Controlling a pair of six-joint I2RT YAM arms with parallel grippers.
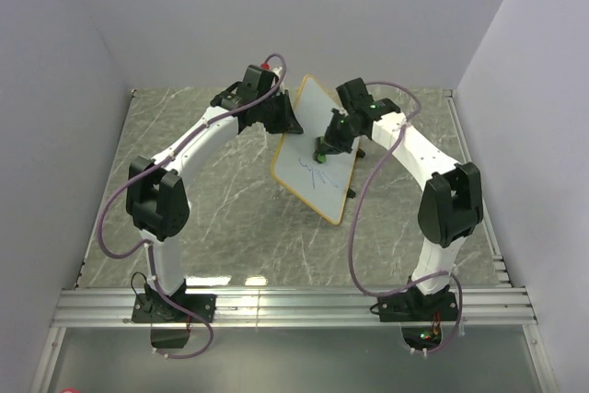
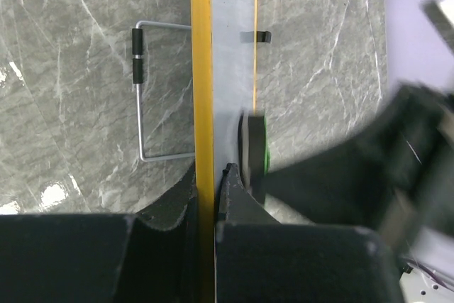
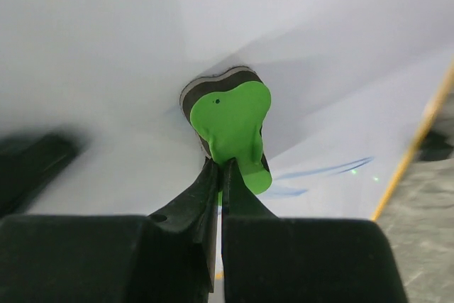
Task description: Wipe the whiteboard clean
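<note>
- The two arm bases sit closest, at the near edge of the table (image 1: pixel 230 227), with the left arm (image 1: pixel 170 218) and the right arm (image 1: pixel 433 200) both reaching in toward the middle
- The whiteboard (image 1: pixel 317 108) (image 2: pixel 202 69) (image 3: pixel 106 69) is up over the middle of the table, between the two arms, and it is tipped up, not lying flat
- The left claw (image 1: pixel 285 117) (image 2: pixel 211 172) is pinching the orange rim of the whiteboard on its left side, one finger on each face
- The right claw (image 1: pixel 327 149) (image 3: pixel 218 168) is pressed tight on a green eraser (image 3: pixel 234 122) (image 2: pixel 255 150)
- The eraser's dark pad is touching the white face of the board
- Some blue marks (image 1: pixel 313 172) (image 3: pixel 323 170) are on the board, just beside the eraser and closer to the orange rim
- A thin wire loop (image 2: pixel 142 90) with two black sleeves sticks out on the back side of the board, over the gray stone table
- A purple cable (image 1: pixel 115 218) runs along each arm
</note>
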